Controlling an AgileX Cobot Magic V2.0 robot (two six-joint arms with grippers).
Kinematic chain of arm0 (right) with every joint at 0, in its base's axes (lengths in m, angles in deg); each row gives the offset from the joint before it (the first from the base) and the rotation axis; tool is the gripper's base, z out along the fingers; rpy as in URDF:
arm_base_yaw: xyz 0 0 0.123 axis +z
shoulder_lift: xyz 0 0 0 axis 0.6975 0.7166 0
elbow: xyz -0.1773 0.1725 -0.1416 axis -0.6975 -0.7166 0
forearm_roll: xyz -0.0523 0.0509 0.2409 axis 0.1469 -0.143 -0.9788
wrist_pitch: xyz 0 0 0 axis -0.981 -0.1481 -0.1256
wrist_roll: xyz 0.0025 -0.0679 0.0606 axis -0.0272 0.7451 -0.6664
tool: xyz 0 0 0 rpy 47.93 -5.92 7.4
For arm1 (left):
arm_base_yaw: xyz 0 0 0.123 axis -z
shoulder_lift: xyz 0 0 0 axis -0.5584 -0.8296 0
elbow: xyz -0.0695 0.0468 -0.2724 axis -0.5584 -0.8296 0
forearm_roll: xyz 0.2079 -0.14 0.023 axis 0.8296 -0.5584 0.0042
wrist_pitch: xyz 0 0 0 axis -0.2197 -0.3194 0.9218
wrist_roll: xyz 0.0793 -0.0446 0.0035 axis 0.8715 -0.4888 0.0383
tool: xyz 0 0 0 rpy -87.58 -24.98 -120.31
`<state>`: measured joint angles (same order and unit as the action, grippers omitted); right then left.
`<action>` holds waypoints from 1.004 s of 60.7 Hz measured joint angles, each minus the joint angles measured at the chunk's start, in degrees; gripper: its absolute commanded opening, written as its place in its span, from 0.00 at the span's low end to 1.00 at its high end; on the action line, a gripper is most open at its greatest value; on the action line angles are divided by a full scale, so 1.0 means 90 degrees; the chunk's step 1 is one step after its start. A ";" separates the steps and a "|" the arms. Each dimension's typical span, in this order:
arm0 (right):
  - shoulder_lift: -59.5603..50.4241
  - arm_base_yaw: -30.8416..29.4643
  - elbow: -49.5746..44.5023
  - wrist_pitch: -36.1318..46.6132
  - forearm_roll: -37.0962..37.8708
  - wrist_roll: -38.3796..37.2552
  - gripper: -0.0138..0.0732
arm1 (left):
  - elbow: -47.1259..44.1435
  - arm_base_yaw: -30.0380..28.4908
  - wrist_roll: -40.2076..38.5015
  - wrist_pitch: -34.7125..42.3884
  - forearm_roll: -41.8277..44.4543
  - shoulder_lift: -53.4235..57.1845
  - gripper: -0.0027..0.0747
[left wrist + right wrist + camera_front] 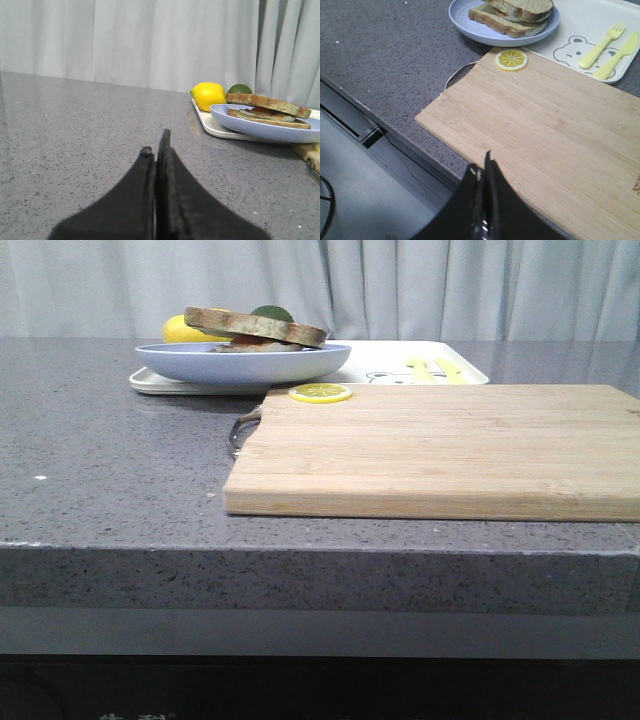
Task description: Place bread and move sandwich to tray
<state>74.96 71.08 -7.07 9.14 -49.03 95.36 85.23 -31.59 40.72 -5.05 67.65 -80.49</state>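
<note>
Front view. Grey speckled surface (110, 460). Wooden cutting board (440, 450) at centre-right, metal handle at its 9 o'clock end. Lemon slice (320, 393) on the board's far-left corner. Beyond it, at 11 o'clock, the tray (400, 370), white, with a pale blue plate (243, 362) resting on its left part. On the plate, the sandwich (250, 335), with the bread (256, 326) lying as its top slice. A whole lemon (185, 330) and a green fruit (272, 313) show behind the plate. No arm in this view.

Left wrist view. Left pincer (156, 142) clenched, fingers pressed together, nothing between them, above bare surface. Plate with sandwich at 3 o'clock, sitting on the tray; lemon and green fruit just behind it.

Right wrist view. Right pincer (481, 165) clenched, empty, over the near edge of the cutting board. Plate and sandwich at 12 o'clock, the plate's rim overhanging the tray's edge; lemon slice just below the plate. Yellow fork (602, 46) and knife (617, 56) on the tray at 1 o'clock, beside a bear print (572, 48).
</note>
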 measured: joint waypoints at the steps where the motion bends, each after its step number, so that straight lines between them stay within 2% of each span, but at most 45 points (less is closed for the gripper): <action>1: 0.0000 0.0000 0.0000 0.0000 0.0000 0.0000 0.08 | 0.0000 0.0000 0.0000 0.0000 0.0000 0.0000 0.01; 16: -0.0014 -0.0015 -0.0043 0.0018 0.0016 0.0000 0.08 | 0.0000 0.0000 0.0000 0.0000 0.0000 0.0000 0.01; 24: -0.0332 -0.0526 -0.0429 0.0304 0.0015 0.0000 0.08 | 0.0000 0.0000 0.0000 0.0000 0.0000 0.0000 0.01; 34: -0.1224 -0.1507 -0.1614 0.1628 0.0029 0.0000 0.08 | 0.0000 0.0000 0.0000 0.0000 0.0000 0.0000 0.01; 48: -0.2987 -0.2550 -0.3988 0.3921 0.0029 0.0000 0.08 | 0.0000 0.0000 0.0000 0.0000 0.0000 0.0000 0.01; 61: -0.4122 -0.2906 -0.5602 0.4821 0.0029 0.0000 0.08 | 0.0000 0.0000 0.0000 0.0000 0.0000 0.0000 0.01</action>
<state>37.87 44.92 -57.49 52.54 -48.77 95.36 85.23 -31.59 40.72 -5.05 67.65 -80.49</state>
